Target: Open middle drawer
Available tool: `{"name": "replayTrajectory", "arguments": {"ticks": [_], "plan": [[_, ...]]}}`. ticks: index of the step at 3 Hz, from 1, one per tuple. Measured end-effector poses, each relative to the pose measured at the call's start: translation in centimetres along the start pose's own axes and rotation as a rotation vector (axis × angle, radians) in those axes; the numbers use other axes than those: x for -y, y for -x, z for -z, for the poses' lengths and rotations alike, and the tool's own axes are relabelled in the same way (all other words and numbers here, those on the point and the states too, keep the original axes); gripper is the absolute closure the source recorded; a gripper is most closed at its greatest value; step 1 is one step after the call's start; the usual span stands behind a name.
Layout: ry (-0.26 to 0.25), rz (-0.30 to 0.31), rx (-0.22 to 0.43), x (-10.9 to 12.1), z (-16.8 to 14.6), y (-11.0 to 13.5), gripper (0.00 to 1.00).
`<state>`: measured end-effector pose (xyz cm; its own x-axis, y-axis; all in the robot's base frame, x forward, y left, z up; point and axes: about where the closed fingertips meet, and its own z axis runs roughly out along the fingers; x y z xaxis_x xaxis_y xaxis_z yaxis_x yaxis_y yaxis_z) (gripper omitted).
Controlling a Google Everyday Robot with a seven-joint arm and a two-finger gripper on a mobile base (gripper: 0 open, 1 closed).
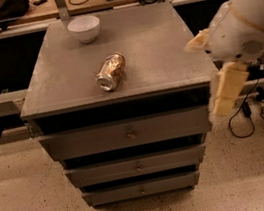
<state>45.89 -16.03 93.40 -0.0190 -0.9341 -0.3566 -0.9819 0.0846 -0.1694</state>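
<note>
Approach stage: tool (226,92) hanging just off the counter's (162,46) front right corner, wide open, middle drawer (172,160) shut below the front edge, next calling for a reach to its centre knob (138,167).

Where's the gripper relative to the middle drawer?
The gripper hangs at the right of the camera view, just off the right edge of the cabinet, beside the top drawer, above and right of the middle drawer.

No text can be read — the can (111,72) bears a print, its words too blurred. The gripper (225,92) hangs right of the cabinet (155,47) — beside its front corner.
</note>
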Motion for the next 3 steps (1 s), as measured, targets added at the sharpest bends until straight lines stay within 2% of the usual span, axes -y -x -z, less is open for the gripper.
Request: {"name": "replayTrajectory", "arguments": {"ticks": [1,2,3], "plan": [[0.062,0.071,0.223,-2.7,-6.4,5.4,0.00],[0.098,0.074,0.325,-4.6,-9.2,8.6,0.00],[0.128,0.121,0.329,-4.7,-9.1,8.9,0.00]]}}
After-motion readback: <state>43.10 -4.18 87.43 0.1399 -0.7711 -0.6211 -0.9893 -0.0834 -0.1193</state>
